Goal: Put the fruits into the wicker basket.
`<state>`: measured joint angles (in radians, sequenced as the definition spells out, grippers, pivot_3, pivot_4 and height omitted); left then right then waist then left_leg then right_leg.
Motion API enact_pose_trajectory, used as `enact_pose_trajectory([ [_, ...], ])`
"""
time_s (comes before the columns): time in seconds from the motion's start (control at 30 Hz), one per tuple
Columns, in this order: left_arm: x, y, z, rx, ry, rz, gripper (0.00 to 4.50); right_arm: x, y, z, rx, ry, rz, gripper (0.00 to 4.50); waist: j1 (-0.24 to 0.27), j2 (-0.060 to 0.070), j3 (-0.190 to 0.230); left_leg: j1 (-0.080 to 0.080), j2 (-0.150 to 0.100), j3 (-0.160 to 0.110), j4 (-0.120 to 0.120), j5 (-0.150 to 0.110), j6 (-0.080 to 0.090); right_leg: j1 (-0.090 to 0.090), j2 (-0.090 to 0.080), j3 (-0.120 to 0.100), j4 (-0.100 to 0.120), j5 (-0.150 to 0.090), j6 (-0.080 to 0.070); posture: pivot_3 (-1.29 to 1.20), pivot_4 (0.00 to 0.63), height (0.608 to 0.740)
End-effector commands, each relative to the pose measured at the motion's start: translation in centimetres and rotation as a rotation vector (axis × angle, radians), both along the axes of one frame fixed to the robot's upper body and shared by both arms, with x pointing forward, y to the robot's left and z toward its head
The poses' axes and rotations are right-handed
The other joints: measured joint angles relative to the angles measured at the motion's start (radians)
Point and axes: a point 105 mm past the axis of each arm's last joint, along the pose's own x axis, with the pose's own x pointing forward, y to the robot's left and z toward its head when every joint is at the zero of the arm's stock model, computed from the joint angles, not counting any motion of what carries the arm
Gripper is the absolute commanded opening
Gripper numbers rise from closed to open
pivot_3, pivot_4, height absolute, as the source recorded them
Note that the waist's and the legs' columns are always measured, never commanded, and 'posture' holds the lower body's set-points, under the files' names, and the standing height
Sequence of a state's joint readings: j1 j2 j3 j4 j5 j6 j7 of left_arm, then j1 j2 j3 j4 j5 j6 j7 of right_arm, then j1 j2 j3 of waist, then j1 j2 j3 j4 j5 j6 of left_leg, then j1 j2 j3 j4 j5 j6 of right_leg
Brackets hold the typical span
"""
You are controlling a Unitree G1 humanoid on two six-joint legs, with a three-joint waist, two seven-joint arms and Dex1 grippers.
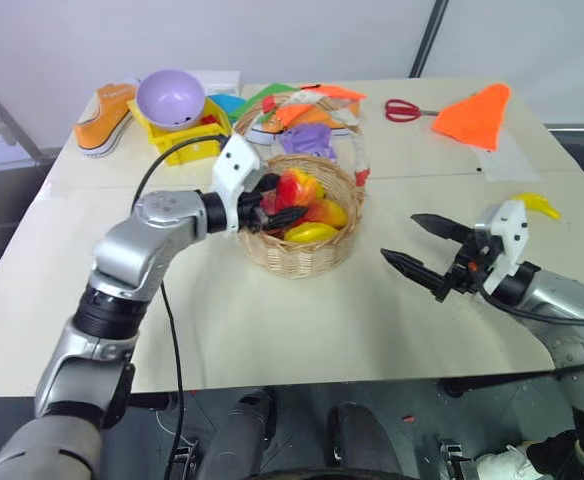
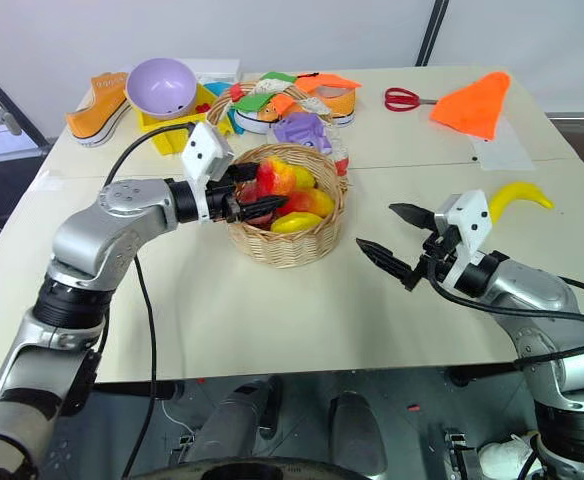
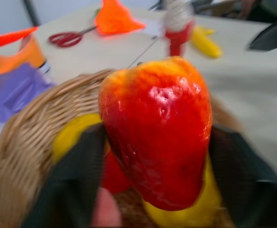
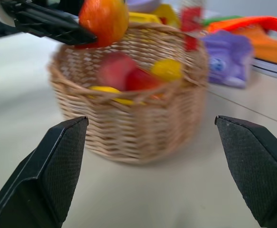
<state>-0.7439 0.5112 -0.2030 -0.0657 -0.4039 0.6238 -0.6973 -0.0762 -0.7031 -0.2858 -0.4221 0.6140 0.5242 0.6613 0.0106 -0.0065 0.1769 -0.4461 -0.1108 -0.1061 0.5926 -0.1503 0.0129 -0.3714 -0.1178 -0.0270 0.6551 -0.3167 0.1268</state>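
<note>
No readable brand, label or writing in any view.

Head views: round tan wicker basket mid-tabletop, coarse weave, tall arched handle wrapped white and red. Inside lie glossy rounded fruits, yellow and red-yellow. Left pincer reaches over the basket rim from 9 o'clock, a red-yellow fruit between its black fingers above the pile. Curved yellow banana lies on the tabletop at 3 o'clock of the basket, well apart. Right pincer hovers empty near 4 o'clock of the basket, fingers spread wide. At the 12 o'clock edge: purple bowl on a yellow bin, orange shoe, red scissors, orange cloth cone.

Left wrist view: red-yellow fruit, smooth, glossy, pear-shaped, dimpled spot near its crown; textured black pads flank both sides, contact hard to judge.

Right wrist view: both black fingers stand far apart, basket between them beyond the tips.
</note>
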Motion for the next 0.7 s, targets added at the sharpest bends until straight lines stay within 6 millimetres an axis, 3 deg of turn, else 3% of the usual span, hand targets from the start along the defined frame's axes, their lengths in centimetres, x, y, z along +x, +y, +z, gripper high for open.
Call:
enact_pose_trajectory([
  [0.03,0.2,0.1,2.1,-0.013,-0.109,-0.007,4.45,1.2,-3.9,0.5,-0.004,-0.062,-0.226,4.50,0.002,0.000,0.000,0.000,0.000,0.000,0.000,0.000,0.000,0.000,0.000,0.000,0.000,0.000,0.000,0.00,0.150,0.740],
  [0.1,-0.4,0.0,2.7,-0.069,-0.101,-0.049,4.45,1.9,-5.9,0.0,-0.004,-0.060,-0.348,4.50,0.002,0.000,0.000,0.000,0.000,0.000,0.000,0.000,0.000,0.000,0.000,0.000,0.000,0.000,0.000,0.00,0.150,0.740],
  [0.2,-3.0,-0.5,3.3,-0.149,-0.099,-0.201,4.45,4.0,-10.7,-1.3,-0.054,-0.028,-0.652,4.50,-0.003,0.000,0.000,0.000,0.000,0.000,0.000,0.000,0.000,0.000,0.000,0.000,0.000,0.000,0.000,0.00,0.150,0.740],
  [0.3,-6.4,-1.3,1.9,-0.095,-0.062,-0.367,4.45,6.1,-14.6,-2.9,-0.034,0.028,-0.913,4.50,-0.016,0.002,0.000,0.000,0.000,0.000,0.000,0.001,-0.002,0.000,0.000,0.001,0.000,0.000,0.000,0.00,0.150,0.740],
  [0.43,-8.2,-2.1,1.4,-0.072,-0.034,-0.443,4.45,7.9,-16.2,-3.8,0.025,0.062,-1.013,4.50,-0.022,0.003,0.001,0.001,0.000,0.000,-0.001,0.002,-0.003,0.000,0.001,0.001,0.003,0.000,-0.001,0.00,0.150,0.740],
  [0.7,-9.1,-3.0,0.9,-0.048,-0.027,-0.438,4.45,10.6,-16.8,-5.3,0.128,0.140,-1.024,4.50,-0.027,0.004,0.001,0.002,0.000,0.000,0.000,0.003,-0.003,0.001,0.004,0.001,0.004,0.000,0.000,0.00,0.150,0.740],
])
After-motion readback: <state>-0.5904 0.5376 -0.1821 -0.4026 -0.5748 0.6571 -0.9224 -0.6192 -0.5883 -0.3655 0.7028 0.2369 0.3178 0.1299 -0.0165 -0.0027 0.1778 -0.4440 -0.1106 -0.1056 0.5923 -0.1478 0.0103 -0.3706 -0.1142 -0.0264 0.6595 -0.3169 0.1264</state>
